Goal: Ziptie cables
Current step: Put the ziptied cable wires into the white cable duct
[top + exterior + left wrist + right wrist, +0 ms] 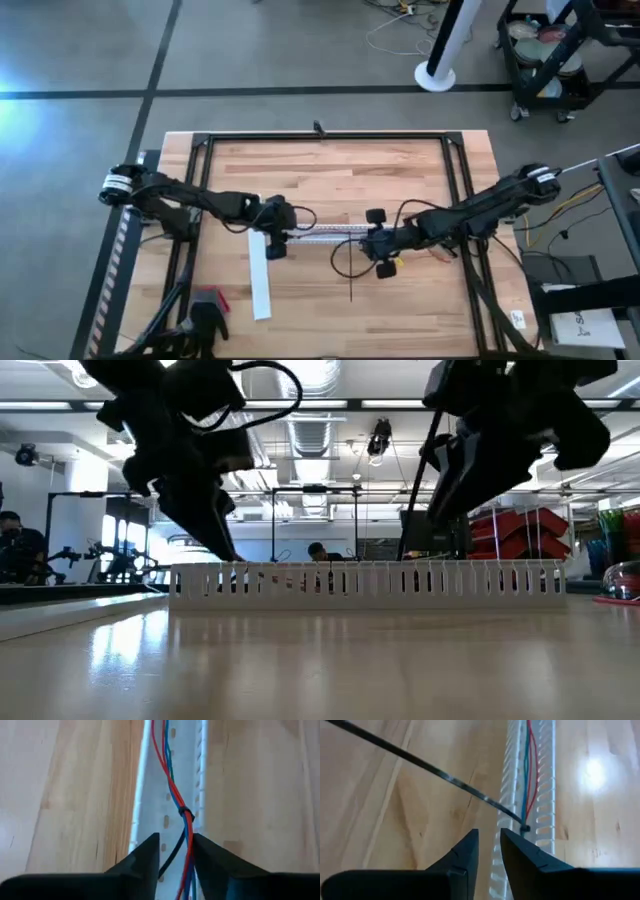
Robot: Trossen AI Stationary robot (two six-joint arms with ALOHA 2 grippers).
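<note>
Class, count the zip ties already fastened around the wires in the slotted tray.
2. One zip tie cinches the wires ahead of the left gripper; another, its long tail sticking out, sits ahead of the right gripper. Others may be hidden.

No text, label, brand, number or sign can be read in any of the views; a white sheet (583,324) beside the table bears dark marks too small to make out.
</note>
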